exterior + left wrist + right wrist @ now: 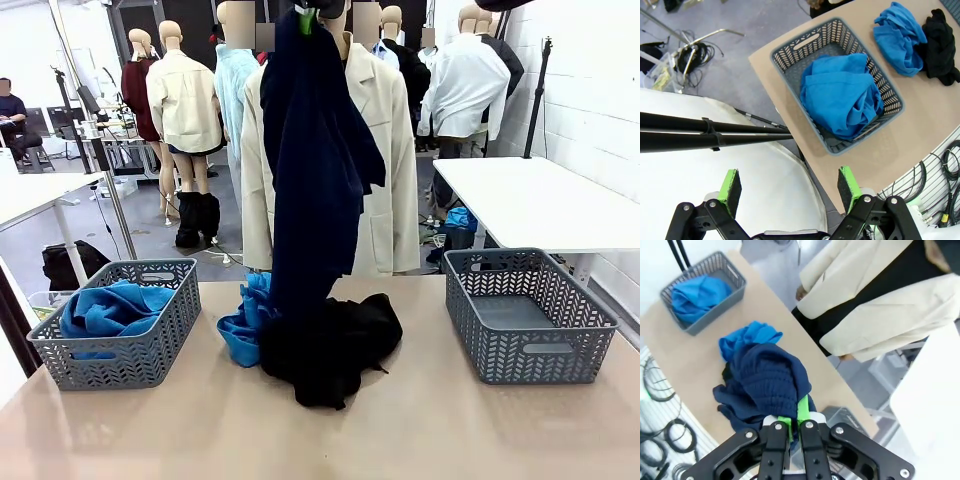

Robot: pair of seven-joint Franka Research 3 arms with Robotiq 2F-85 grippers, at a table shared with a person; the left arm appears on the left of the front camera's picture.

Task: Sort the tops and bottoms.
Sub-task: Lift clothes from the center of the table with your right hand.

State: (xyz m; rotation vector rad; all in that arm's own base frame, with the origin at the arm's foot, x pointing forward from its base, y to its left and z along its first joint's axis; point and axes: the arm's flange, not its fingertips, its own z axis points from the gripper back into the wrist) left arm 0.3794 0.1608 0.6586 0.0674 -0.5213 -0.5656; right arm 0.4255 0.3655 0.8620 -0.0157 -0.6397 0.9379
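**Dangling a navy garment high over the pile**

Right gripper point(794, 416) is pinched tight on the navy garment point(315, 170), which hangs down to the black garment point(330, 345) and blue garment point(245, 325) heaped mid-table. Left gripper point(789, 184) is spread wide off to the side of the left basket point(790, 60), with blue cloth point(840, 95) inside.

The right gripper point(794, 416) was pinched shut on a navy garment point(767, 382), which hung bunched from its green pads point(802, 407) over the tan table point(685, 350). Just past it lay a blue garment point(747, 337). Farther off, a grey basket point(735, 277) held more blue cloth point(697, 295). A mannequin in a cream jacket point(875, 295) stood at the table's edge.
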